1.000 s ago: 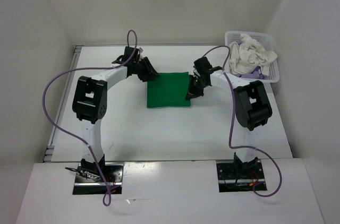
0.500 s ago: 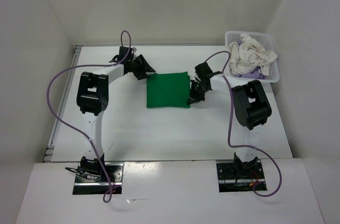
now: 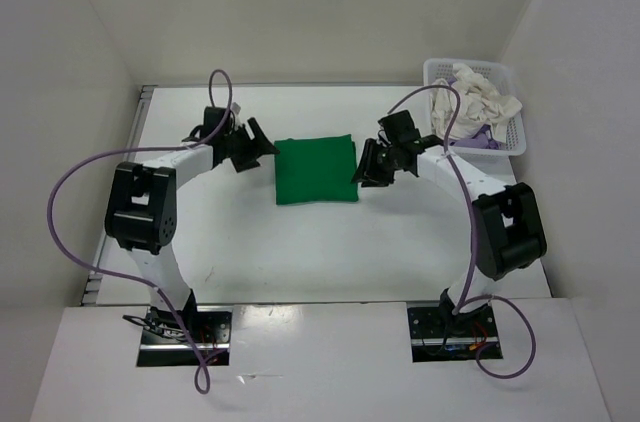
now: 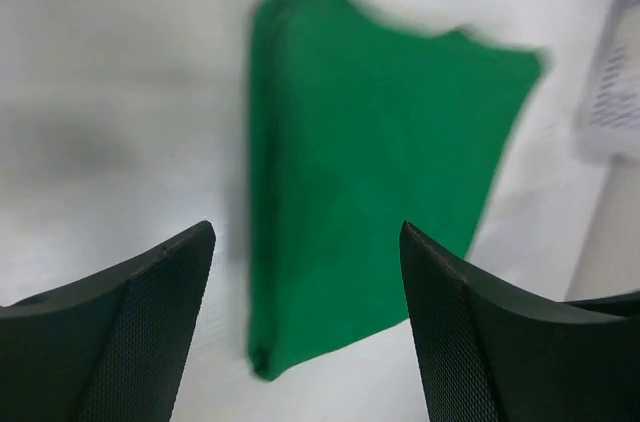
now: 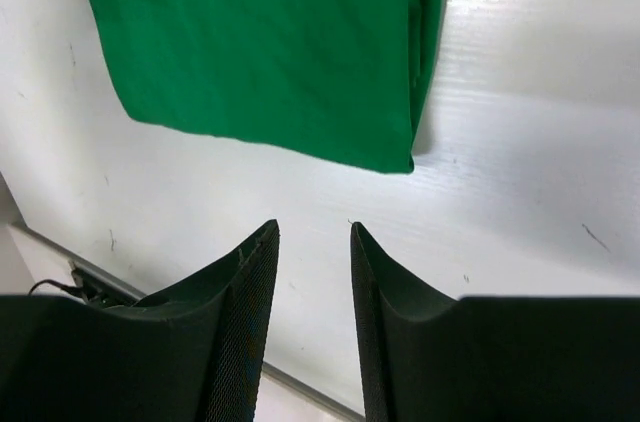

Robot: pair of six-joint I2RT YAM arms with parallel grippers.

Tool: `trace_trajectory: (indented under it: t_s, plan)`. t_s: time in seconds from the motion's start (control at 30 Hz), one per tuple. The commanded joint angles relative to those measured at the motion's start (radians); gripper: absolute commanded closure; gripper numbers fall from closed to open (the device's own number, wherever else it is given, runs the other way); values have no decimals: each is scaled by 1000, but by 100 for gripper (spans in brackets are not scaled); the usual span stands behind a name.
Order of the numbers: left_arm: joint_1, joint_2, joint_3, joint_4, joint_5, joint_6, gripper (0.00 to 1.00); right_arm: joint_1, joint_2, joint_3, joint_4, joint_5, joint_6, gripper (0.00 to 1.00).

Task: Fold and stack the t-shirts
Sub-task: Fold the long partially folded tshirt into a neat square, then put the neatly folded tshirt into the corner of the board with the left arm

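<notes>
Green shirt [image 3: 316, 170] lies folded into a rough rectangle at the middle of the table [image 3: 300, 242], flat, with one arm on each side of it. The left gripper [image 3: 252, 144] sits just beside its far-left corner, off the cloth; on the left wrist view its fingers [image 4: 130, 332] stand wide apart with nothing between them, though that view is blurred. The right gripper [image 3: 366, 166] is just beside the right edge over bare tabletop, its fingers [image 5: 245, 322] nearly together with a narrow slot between them, holding nothing. The cloth looks matte and knit-like, and I'd expect it to be light, limp and without stiffness. It should drape and sag from any single pinch, and the folded layers may slide on each other. The right wrist view shows a doubled edge along one side of the shirt, so I judge that the thicker, surer place to take hold. I'd pinch through all layers at two corners of one edge, one arm each. The tabletop is smooth, white and lightly scuffed, so the cloth ought to drag easily. At the far right a white lattice basket [image 3: 440, 64] holds the white shirt [image 3: 470, 102], crumpled and heaped, with the purple shirt [image 3: 478, 142] showing under it at the near side. Both are unfolded.
</notes>
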Motion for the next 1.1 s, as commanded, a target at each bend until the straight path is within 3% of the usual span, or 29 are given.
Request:
trace_trajectory:
  t_s: [0.0, 0.23, 0.37, 0.4, 0.43, 0.57, 0.63, 0.8, 1.0, 1.07]
  plan:
    - [-11, 37, -91, -19, 14, 59, 18, -5, -53, -27, 4, -17, 18, 59]
    - [-61, 113, -91, -6, 49, 69, 22, -5, -124, -79, 7, -50, 38, 59]
    - [-96, 217, -46, 17, 96, 69, 32, -5, -165, -134, 33, -77, 59, 59]
    - [-116, 232, -17, 17, 96, 69, 37, -5, -179, -147, 42, -77, 59, 59]
    - [-116, 243, -17, 26, 96, 69, 50, -5, -179, -147, 42, -77, 59, 58]
    - [-142, 264, 67, 39, 77, 24, 84, -14, -199, -156, 33, -77, 59, 58]
    - [-128, 275, 141, 4, 67, 24, 90, -14, -217, -156, 33, -77, 59, 58]
    - [-24, 286, 358, -75, 67, 24, 95, -24, -243, -167, 24, -77, 59, 58]
    - [238, 306, 454, -127, 89, 38, 95, -24, -265, -185, 33, -86, 50, 58]
    - [333, 318, 472, -127, 98, 50, 87, -24, -265, -185, 33, -86, 41, 58]
